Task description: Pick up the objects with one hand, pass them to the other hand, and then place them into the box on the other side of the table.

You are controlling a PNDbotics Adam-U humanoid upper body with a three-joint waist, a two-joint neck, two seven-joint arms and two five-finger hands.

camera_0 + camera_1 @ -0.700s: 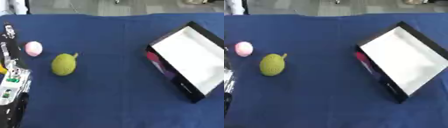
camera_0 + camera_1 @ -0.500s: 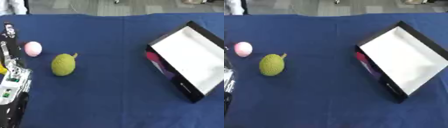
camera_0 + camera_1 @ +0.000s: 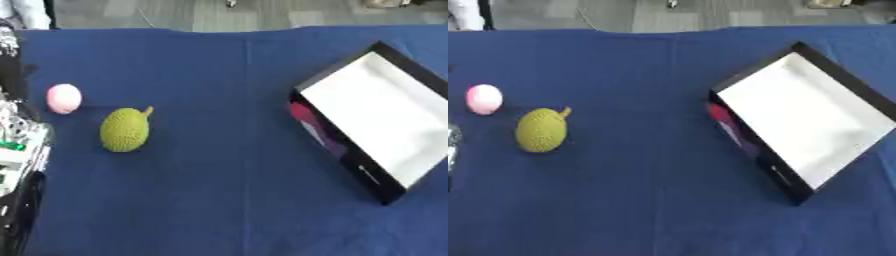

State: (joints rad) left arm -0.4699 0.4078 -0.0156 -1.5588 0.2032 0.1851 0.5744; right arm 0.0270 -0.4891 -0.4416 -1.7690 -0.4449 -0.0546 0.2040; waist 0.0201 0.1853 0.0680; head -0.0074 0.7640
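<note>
You have a dark blue tablecloth [image 3: 227,190], a pale pink ball [image 3: 64,98], and a yellow-green knobbly fruit [image 3: 123,130]. Your box [image 3: 843,82] is black outside, white inside, with pink and purple print on its side.

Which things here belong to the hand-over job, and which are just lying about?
Job: pink ball; green knobbly fruit; black box with white inside; left arm at the left edge, hand unclear.
Lying about: blue tablecloth; grey floor beyond.

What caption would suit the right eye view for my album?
A pink ball and a green knobbly fruit wait left of an empty black box on blue cloth.
</note>
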